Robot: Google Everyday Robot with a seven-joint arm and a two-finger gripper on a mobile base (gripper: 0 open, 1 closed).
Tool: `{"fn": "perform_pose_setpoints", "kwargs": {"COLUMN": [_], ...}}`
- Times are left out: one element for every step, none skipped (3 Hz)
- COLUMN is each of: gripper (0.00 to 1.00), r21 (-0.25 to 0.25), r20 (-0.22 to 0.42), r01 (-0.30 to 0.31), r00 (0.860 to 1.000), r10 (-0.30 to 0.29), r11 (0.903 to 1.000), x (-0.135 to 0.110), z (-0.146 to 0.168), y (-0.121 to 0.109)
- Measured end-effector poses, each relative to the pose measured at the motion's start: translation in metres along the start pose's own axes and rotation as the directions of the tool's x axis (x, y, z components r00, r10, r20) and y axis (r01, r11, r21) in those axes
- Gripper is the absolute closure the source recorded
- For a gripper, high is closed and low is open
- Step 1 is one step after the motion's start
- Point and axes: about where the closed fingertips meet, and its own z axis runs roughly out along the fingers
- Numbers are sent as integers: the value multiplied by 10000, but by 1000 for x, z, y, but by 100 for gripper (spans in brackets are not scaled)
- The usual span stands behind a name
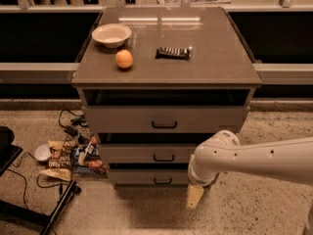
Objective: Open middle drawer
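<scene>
The grey cabinet [166, 58] has three stacked drawers. The middle drawer [127, 153] is a wide grey front with a small black pull handle [164, 157] at its centre, and a dark gap shows above it. The top drawer [117, 119] has a taller front and the bottom drawer [132, 177] sits near the floor. My white arm [254, 160] reaches in from the right. My gripper [194, 196] hangs down in front of the cabinet's lower right corner, below and to the right of the middle handle and apart from it.
On the cabinet top are a white bowl [111, 35], an orange [124, 59] and a dark snack bar [173, 53]. Cables, snack packets [63, 155] and a small white bowl [42, 152] lie on the floor to the left. A black stand leg [58, 210] crosses the lower left.
</scene>
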Motion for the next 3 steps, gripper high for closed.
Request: {"fn": "perform_pose_setpoints", "kwargs": {"gripper": [0,0,0], "r21": [460,997,1321], "r20": [-73,-518,-711], "r01": [-283,-522,-691], "r00": [9996,9970,9943], "r10": [286,576,790], "r11": [9985,9937,9888], "x": [10,20,24], "z": [9,12,21], "y": [-22,-48,-70]}}
